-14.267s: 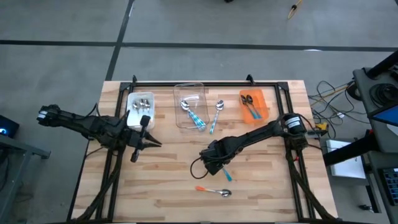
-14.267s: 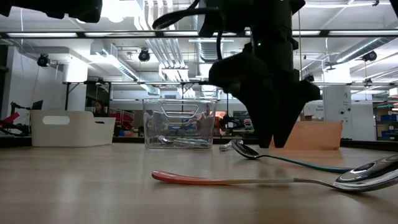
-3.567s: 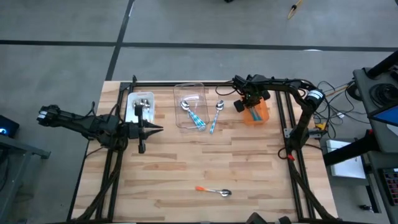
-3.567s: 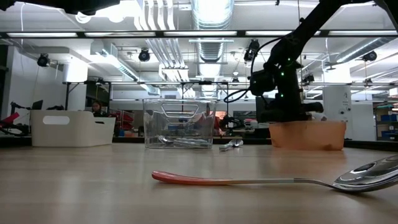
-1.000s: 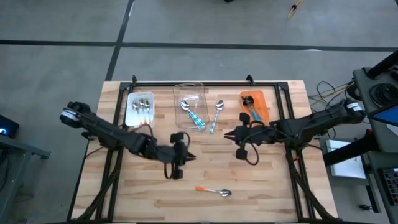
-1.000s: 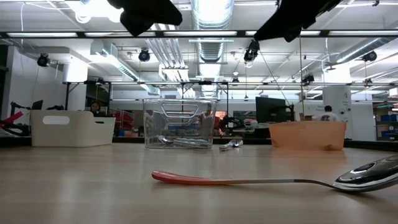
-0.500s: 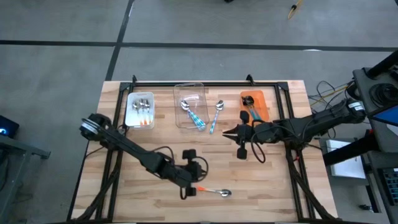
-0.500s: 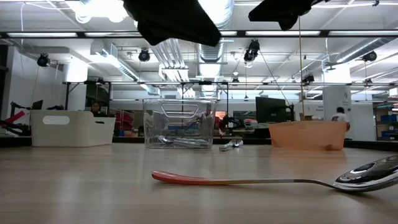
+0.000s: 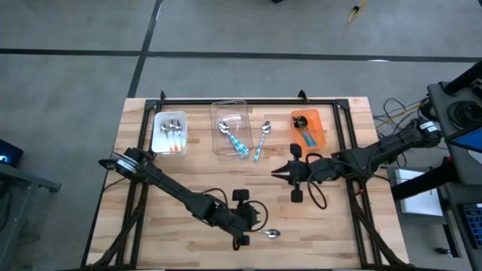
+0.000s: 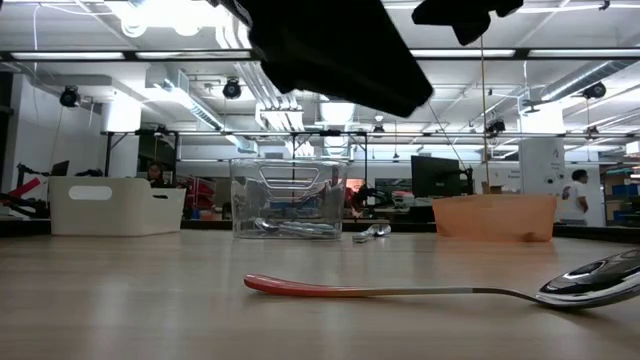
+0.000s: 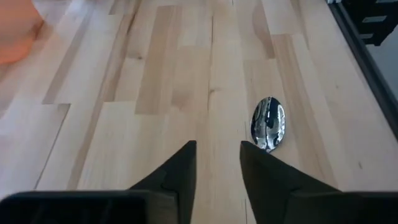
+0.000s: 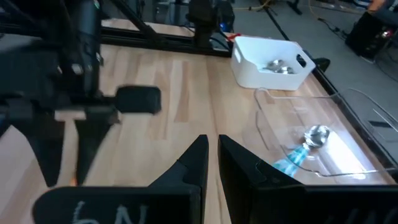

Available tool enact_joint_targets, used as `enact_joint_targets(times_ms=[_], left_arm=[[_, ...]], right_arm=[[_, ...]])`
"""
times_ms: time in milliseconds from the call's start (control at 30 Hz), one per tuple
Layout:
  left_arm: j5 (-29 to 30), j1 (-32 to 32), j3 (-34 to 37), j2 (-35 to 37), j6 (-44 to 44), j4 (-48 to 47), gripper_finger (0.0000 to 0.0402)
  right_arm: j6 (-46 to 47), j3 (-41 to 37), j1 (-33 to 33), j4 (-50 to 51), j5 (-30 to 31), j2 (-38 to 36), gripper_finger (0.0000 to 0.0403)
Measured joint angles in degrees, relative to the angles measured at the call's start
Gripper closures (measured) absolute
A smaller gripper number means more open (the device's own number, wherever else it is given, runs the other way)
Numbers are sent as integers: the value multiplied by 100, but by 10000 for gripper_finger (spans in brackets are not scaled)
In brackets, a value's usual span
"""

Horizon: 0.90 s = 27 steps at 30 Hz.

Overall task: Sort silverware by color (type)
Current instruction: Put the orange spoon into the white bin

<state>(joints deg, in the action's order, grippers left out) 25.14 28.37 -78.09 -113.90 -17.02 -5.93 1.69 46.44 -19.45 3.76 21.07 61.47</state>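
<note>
1. Left gripper [image 9: 242,226] has swung across to the near middle of the table in the last few seconds and now hangs over the orange spoon [image 10: 400,291]. Its fingers [image 11: 180,168] stand a bit apart with nothing between them, so I'd say that pickup is next.
2. White bin [image 9: 169,133], clear bin [image 9: 230,125] and orange bin [image 9: 308,128] sit along the far edge. A blue spoon [image 9: 261,140] lies loose between the last two.
3. Right gripper [image 9: 285,172] waits mid-right, clenched and empty. Nothing's in the way.
</note>
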Motion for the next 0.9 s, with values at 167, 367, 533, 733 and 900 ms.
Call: enact_joint_targets(times_ms=[167, 367, 533, 733, 900], left_arm=[[7, 90, -239, -414, 18, -9, 264], [107, 160, -546, -900, -19, 7, 251], [104, 227, -819, -1183, -21, 13, 251], [86, 235, -998, -1503, -21, 11, 251], [31, 239, -1009, -1588, -42, 52, 251]], right_arm=[[127, 0, -270, -71, -1, 0, 375], [132, -80, -632, -149, 2, 13, 375], [217, -164, -866, -219, 4, 15, 375], [324, -167, -1051, -236, 9, 57, 375], [374, -170, -1072, -266, 30, 123, 375]])
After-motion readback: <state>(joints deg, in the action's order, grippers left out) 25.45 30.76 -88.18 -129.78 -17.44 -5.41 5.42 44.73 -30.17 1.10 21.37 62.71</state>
